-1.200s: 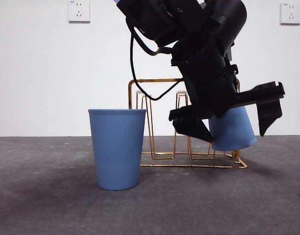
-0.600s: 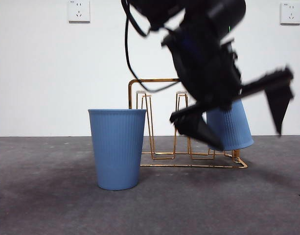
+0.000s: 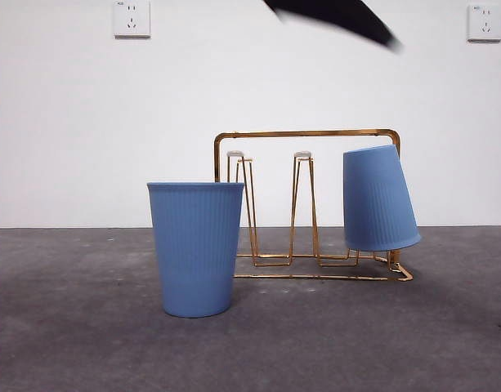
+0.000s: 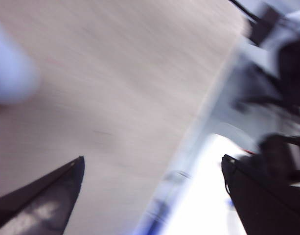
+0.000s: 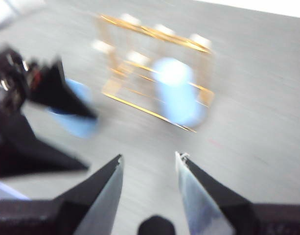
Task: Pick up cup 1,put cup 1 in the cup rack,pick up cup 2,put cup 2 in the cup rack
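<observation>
On the right-hand peg of the gold wire cup rack, one ribbed blue cup hangs mouth-down, tilted slightly, its rim just above the rack's flat base. The second blue cup stands upright and mouth-up on the grey table, to the left of the rack and nearer the camera, overlapping the rack's left edge in the front view; whether the two touch cannot be told. Two white-tipped pegs to the left of the hung cup stand bare.

From above, the right wrist view shows the right gripper looking down on the rack and its hung cup, jaws apart with nothing between them. The left gripper is spread wide and empty over bare table in a blurred frame; a pale blue smear at that picture's edge may be a cup. A dark, blurred arm tip crosses the top of the front view.

By this showing, the first cup is placed and the standing cup comes next. Its long axis is vertical, so a grasp would likely close on its wall or rim before it is inverted onto a free peg. Which arm is nearer cannot be told.
</observation>
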Tool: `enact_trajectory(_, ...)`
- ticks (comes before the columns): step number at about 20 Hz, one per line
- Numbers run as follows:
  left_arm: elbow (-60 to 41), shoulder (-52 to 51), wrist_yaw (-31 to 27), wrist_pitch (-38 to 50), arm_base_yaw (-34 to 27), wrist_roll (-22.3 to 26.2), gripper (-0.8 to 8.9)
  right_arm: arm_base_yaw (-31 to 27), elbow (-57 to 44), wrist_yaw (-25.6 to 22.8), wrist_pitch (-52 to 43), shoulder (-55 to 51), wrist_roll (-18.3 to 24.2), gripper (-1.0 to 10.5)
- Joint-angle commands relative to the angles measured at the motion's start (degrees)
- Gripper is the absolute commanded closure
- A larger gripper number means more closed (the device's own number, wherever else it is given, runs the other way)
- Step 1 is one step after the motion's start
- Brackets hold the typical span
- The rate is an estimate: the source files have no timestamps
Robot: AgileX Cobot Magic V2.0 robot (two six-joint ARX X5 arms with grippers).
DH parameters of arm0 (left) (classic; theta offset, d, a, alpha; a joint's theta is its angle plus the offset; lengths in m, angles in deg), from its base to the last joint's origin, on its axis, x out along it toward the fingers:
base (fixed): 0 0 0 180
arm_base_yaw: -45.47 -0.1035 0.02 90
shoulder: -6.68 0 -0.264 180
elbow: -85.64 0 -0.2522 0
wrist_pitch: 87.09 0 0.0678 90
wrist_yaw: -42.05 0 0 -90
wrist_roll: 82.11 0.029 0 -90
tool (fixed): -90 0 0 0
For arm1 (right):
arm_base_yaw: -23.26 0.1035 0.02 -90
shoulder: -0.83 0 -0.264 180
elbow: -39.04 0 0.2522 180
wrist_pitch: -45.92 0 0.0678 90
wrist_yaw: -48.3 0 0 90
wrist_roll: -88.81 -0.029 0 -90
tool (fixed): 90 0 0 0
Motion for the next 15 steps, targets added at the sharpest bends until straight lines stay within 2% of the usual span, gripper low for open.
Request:
enact_trajectory(1, 0.0, -6.82, -8.92, -4.35, -0.02, 3.54, 3.46, 0.04, -0.15, 5.99, -4.57, 3.15, -0.33, 7.6)
enact_trajectory(6, -0.02, -20.31, -24.39, -19.06, -0.02, 4.26, 3.47, 0.04, -0.15, 15.78, -13.2, 17.03, -1.9, 7.4)
enact_trajectory(8, -0.02, -24.06, -27.95, -25.09, -0.02, 2.78, 3.47, 0.07, -0.13, 19.63, -17.29, 24.15, -1.97, 6.4)
enact_trajectory(10, -0.02, -27.17, -30.14, -28.79, 0.0, 1.57, 3.47, 0.07, -0.13, 22.82, -21.7, 31.15, -3.39, 6.2)
enact_trajectory(15, -0.02, -32.39, -35.82, -37.42, 0.0, -1.42, 3.47, 0.07, -0.13, 24.02, -29.9, 45.2, -5.75, 6.0)
